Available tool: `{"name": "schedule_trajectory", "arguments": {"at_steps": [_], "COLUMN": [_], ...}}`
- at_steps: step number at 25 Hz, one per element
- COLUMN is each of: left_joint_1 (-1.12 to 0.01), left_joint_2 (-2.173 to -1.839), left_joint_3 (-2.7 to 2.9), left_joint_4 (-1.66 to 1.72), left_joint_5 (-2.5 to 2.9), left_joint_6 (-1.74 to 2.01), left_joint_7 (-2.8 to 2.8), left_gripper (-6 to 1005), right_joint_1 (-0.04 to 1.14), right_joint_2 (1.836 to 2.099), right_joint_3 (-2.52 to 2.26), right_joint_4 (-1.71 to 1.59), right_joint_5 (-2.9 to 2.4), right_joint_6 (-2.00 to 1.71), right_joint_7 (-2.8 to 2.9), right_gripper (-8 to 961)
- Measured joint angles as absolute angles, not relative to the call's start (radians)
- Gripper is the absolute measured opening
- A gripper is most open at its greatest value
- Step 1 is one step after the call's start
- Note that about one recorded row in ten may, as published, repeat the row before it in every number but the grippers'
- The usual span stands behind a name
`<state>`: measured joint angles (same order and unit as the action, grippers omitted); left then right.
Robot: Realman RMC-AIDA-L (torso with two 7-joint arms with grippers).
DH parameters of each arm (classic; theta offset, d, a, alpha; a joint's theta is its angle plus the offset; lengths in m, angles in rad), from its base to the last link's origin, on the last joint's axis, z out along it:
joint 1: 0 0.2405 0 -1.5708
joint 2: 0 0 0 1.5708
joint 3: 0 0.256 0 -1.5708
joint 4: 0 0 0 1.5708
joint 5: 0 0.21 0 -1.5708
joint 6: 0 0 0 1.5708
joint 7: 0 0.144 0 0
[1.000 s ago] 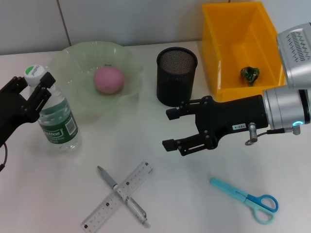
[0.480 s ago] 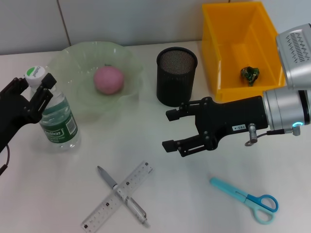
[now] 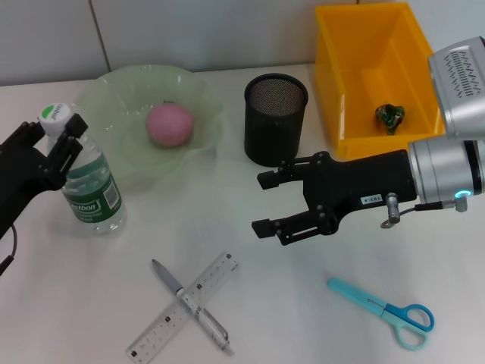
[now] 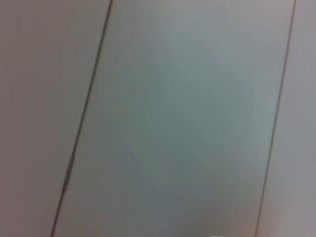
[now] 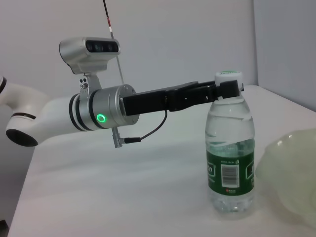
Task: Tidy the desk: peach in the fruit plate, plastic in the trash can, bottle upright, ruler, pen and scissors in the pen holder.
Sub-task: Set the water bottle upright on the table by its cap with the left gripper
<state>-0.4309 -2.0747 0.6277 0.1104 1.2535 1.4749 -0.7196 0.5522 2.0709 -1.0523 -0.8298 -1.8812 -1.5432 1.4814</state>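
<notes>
The clear bottle (image 3: 91,189) (image 5: 229,158) with a green label stands upright at the table's left. My left gripper (image 3: 53,135) (image 5: 228,91) is shut around its neck, just under the white cap. A pink peach (image 3: 168,125) lies in the pale green fruit plate (image 3: 114,83). Green crumpled plastic (image 3: 390,115) sits in the orange trash can (image 3: 333,91). The ruler (image 3: 220,273) and pen (image 3: 167,277) lie crossed near the front edge. Blue scissors (image 3: 383,307) lie at the front right. My right gripper (image 3: 260,202) hangs open in front of the black mesh pen holder (image 3: 275,117), holding nothing.
The plate's rim (image 5: 291,173) shows beside the bottle in the right wrist view. White table stretches between the pen holder and the crossed ruler and pen. The left wrist view shows only a plain grey panel.
Almost nothing has moved. My left gripper has settled very slightly lower at the bottle's neck, and the right gripper has stayed still.
</notes>
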Motion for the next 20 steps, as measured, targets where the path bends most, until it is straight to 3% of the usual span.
{"name": "schedule_trajectory", "arguments": {"at_steps": [20], "left_joint_1": [-0.426], "left_joint_2": [-2.077], "left_joint_3": [0.635], "left_joint_4": [0.090], "left_joint_5": [1.234], "left_joint_6": [1.478], "left_joint_7": [-0.709], "left_gripper": [616], "right_joint_1": [0.554], "right_joint_2": [2.072], "right_joint_3": [-1.054], "right_joint_4": [-0.828], "right_joint_5": [-1.893], "right_joint_6": [-1.543], "right_joint_7": [1.490], "right_gripper": [815]}}
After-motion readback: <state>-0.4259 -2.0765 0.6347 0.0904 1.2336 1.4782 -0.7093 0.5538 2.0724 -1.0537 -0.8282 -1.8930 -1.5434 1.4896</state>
